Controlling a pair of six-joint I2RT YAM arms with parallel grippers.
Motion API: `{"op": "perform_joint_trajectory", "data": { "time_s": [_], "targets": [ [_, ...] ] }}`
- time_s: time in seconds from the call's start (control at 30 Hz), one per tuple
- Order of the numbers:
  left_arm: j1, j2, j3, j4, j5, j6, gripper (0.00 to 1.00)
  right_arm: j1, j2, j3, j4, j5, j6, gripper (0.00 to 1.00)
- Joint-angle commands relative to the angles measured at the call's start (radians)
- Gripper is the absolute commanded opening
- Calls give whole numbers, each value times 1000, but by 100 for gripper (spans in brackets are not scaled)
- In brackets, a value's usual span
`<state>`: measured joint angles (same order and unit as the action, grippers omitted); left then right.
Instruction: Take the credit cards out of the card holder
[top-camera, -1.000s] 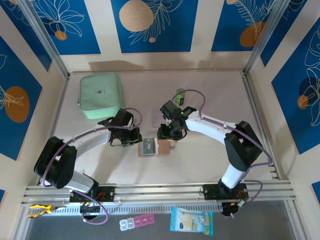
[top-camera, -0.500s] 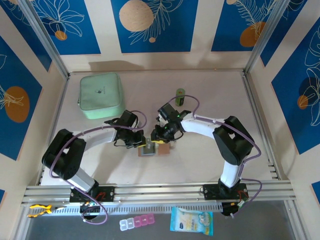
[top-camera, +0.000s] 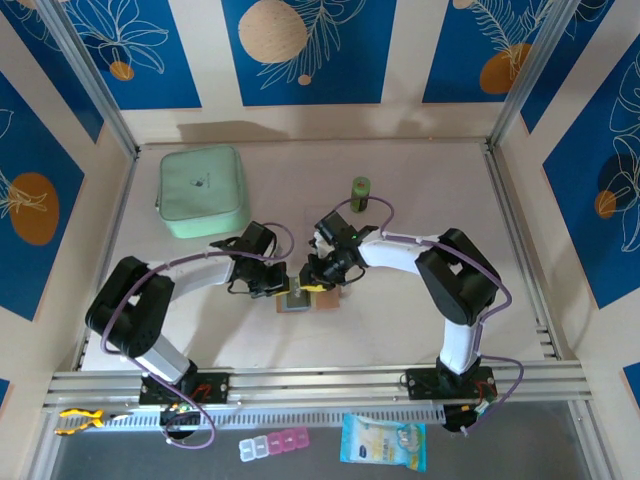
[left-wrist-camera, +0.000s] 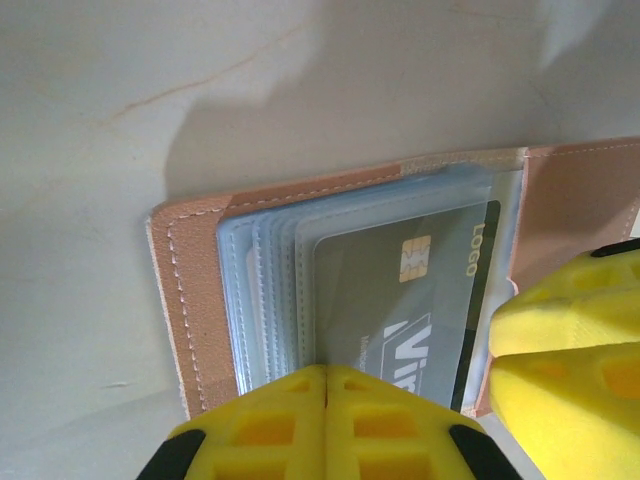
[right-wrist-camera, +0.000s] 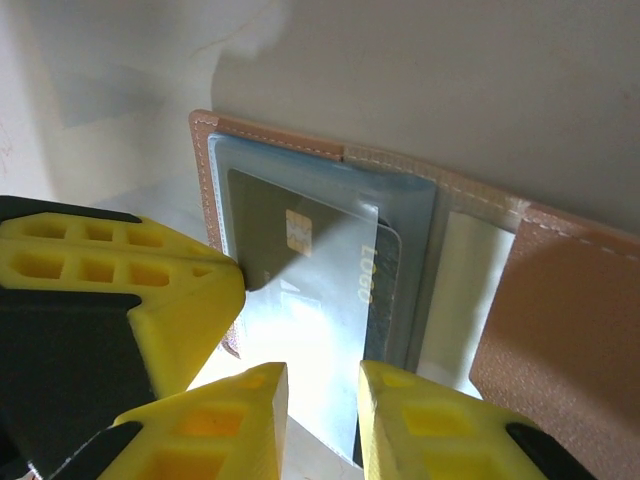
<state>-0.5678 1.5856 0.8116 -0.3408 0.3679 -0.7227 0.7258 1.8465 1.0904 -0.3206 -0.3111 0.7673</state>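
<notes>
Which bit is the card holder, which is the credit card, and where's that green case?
card holder (left-wrist-camera: 190, 300): left wrist view, tan stitched edge.
credit card (left-wrist-camera: 380, 295): left wrist view, dark face.
green case (top-camera: 200, 190): top view, upper left.

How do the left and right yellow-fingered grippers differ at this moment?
The left yellow-fingered gripper is shut, fingertips together at the stacked clear pockets of the tan bifold card holder. The right yellow-fingered gripper is open, its gap over the sleeved dark credit card. Both hang low over the open holder.

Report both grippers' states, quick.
Left gripper: shut, empty, tips on the holder.
Right gripper: slightly open, over the card.
</notes>
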Motion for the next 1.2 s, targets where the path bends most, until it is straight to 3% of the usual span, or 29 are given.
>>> {"op": "perform_joint_trajectory", "data": {
  "time_s": [0.0,0.47,0.83,1.17],
  "targets": [
    [-7,15,-22,-30,-32,25,0,-5,14,-13,8,-33,-5,26],
    [-6,20,-26,-36,-41,30,0,-10,47,-10,-24,-22,-5,21],
    [-7,-1,-13,-54,-42,34,0,-9,-22,-18,-71,46,-23,23],
    [-6,-53,4,-56,-23,27,1,-8,-75,-42,-37,34,-15,22]
  ]
}}
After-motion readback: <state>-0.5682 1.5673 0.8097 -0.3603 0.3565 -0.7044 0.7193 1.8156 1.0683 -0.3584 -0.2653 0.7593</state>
